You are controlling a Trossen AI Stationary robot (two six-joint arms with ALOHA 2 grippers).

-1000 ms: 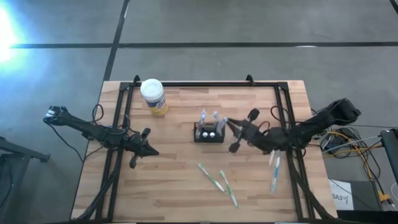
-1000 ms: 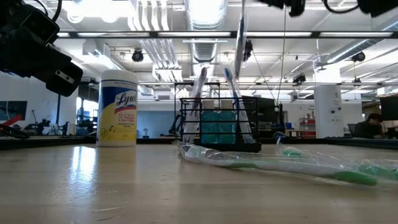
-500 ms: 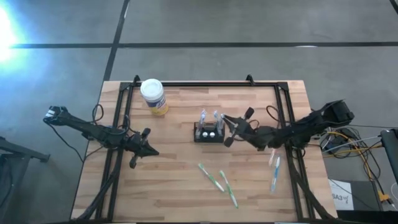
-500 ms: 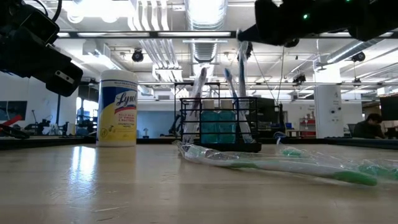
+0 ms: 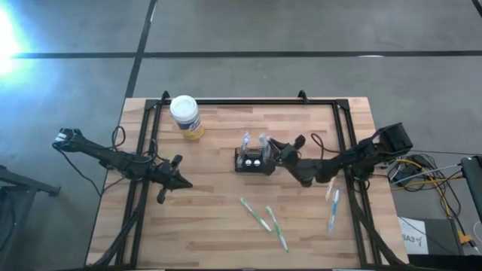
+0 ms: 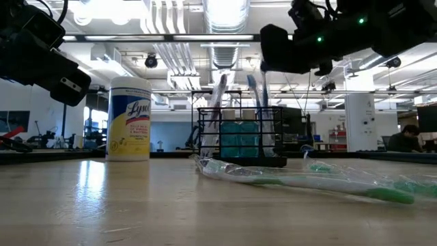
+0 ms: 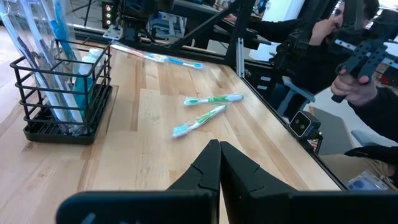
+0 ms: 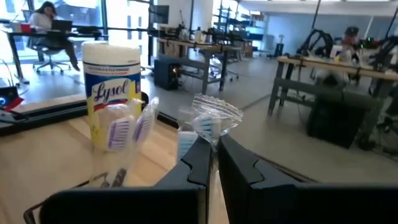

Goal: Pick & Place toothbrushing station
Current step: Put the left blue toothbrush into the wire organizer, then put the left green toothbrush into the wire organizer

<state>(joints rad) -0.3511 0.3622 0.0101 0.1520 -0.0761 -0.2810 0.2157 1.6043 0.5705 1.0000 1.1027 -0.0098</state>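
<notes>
1. The toothbrushing station (image 5: 253, 161), a black wire holder, stands upright near the middle of the table (image 5: 218, 226), with wrapped toothbrushes standing in it.
2. The right gripper (image 5: 273, 148) hangs just beside the holder's right end, its fingers pinched together on a wrapped toothbrush (image 8: 211, 121) at the rack's top.
3. The left gripper (image 5: 186, 184) waits over the table's left part, well apart from the holder, fingers closed on nothing.
4. Two green toothbrushes (image 5: 265, 220) lie in front; a wipes canister (image 5: 185, 117) stands at the back left.
</notes>
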